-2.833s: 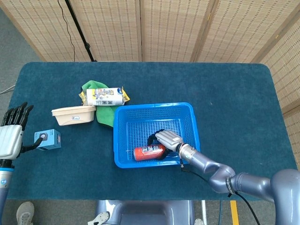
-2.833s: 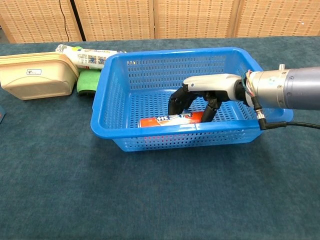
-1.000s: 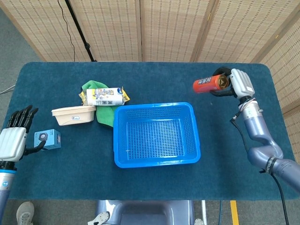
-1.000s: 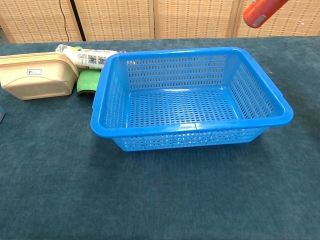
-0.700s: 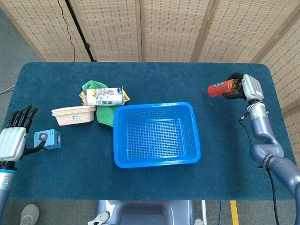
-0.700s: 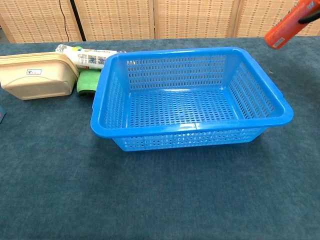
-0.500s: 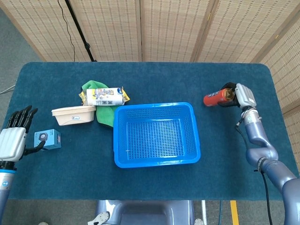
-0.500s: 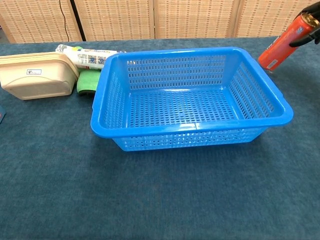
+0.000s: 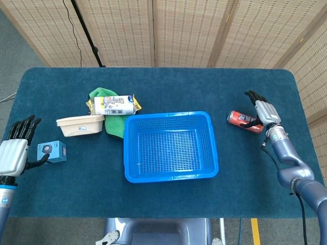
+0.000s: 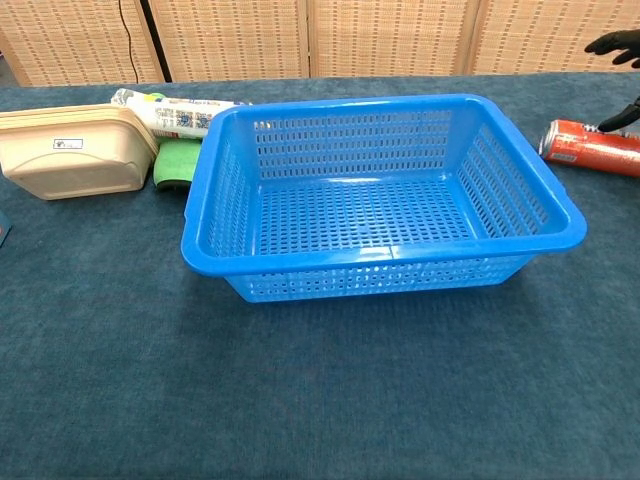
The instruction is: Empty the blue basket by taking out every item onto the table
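Note:
The blue basket (image 9: 168, 115) stands mid-table with nothing inside it; the chest view shows its front rim (image 10: 390, 258) and bare mesh floor. A red can (image 9: 244, 121) lies on its side on the cloth to the right of the basket, also seen at the chest view's right edge (image 10: 592, 146). My right hand (image 9: 261, 108) hovers just right of the can with fingers spread, one dark fingertip (image 10: 625, 118) close over it; it holds nothing. My left hand (image 9: 13, 150) is at the table's left edge, fingers extended, beside a small blue box (image 9: 51, 151).
Left of the basket lie a beige lidded container (image 9: 80, 125), a green cloth (image 9: 115, 127) and a printed snack packet (image 9: 116, 105). Wicker screens stand behind the table. The right table edge runs close behind my right hand.
My right hand brought the red can down to the table right of the basket and let it go, fingers now spread. The left hand has not moved.

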Tool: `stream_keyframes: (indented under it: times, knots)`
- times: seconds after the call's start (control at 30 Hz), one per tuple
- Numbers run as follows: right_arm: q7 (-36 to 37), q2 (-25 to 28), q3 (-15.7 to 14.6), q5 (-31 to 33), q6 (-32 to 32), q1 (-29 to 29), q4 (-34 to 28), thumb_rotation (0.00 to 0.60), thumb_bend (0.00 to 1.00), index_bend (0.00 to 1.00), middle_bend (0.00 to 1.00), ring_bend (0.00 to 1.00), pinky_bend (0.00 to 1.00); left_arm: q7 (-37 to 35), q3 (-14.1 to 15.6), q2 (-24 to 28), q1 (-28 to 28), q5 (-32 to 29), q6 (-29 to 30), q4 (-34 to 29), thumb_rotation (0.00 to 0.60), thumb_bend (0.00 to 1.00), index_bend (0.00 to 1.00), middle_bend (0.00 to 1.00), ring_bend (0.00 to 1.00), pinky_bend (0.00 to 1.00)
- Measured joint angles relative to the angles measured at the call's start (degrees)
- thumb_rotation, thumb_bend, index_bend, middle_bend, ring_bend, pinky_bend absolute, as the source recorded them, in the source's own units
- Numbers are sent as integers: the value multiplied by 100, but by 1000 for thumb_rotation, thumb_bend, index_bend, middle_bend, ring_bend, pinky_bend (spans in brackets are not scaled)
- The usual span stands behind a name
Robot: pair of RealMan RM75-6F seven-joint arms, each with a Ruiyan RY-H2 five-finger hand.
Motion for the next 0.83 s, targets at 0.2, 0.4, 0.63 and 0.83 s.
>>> stream_keyframes:
  times: [0.2,0.4,0.63,0.83]
  knots:
    - [-152,466,-71,-61,203,-223,-755,600,0,0,0,0,0,3,32,6,21,73,28,-24,600,204,0,0,0,0]
    - [-684,962,-138,-155,1112,-686,-1694,600,0,0,0,0,0,166,129,-53,134,200,212,-15,600,203,0,0,0,0]
    - [-1817,1156,-210,-224,2754,-1503,-2366,600,0,0,0,0,0,212,348,-206,379,232,369,187,600,199,0,0,0,0]
    - [-2591,1010,-333,-419,3965,-2190,-2444,600,0,0,0,0,0,-5,480,-234,564,316,464,364,600,195,0,0,0,0]
